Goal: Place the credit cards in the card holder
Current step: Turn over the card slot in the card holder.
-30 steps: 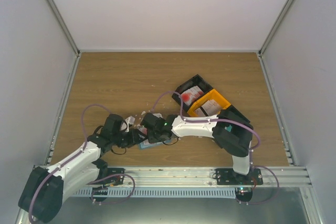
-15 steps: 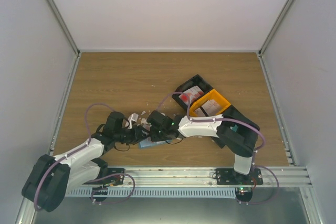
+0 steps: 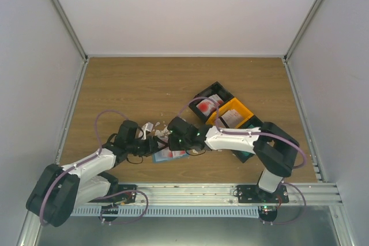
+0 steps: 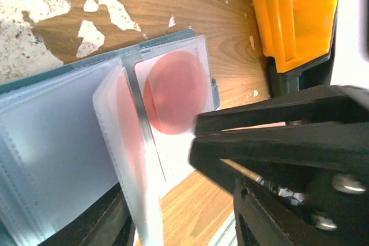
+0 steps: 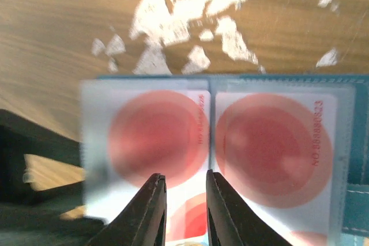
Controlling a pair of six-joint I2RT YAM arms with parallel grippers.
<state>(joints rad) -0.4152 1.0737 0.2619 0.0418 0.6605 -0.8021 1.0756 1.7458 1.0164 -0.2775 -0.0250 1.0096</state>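
The blue-teal card holder [image 3: 170, 155] lies open on the wood between both grippers. Its clear sleeves [image 4: 57, 142] hold red-and-white credit cards [image 4: 173, 93]. Two such cards sit side by side in pockets in the right wrist view [image 5: 155, 136] [image 5: 271, 148], with the teal edge [image 5: 358, 142] at the right. My right gripper [image 5: 183, 185] hovers over the left pocket's card with its jaws a narrow gap apart and nothing gripped; it also shows in the top view [image 3: 172, 137]. My left gripper [image 4: 181, 217] is open wide, with one raised sleeve leaf [image 4: 132, 188] standing between its fingers; it shows in the top view [image 3: 151, 145].
A black tray [image 3: 203, 93] and an orange tray [image 3: 241, 108] holding more cards stand behind the right arm. The orange tray's corner [image 4: 294, 15] shows in the left wrist view. Torn white scraps [image 3: 147, 126] [image 5: 190, 21] litter the wood beside the holder.
My right arm has swung its elbow to the right and its gripper has risen slightly. More of the open holder and its red-and-white cards now shows. My left gripper has edged forward.
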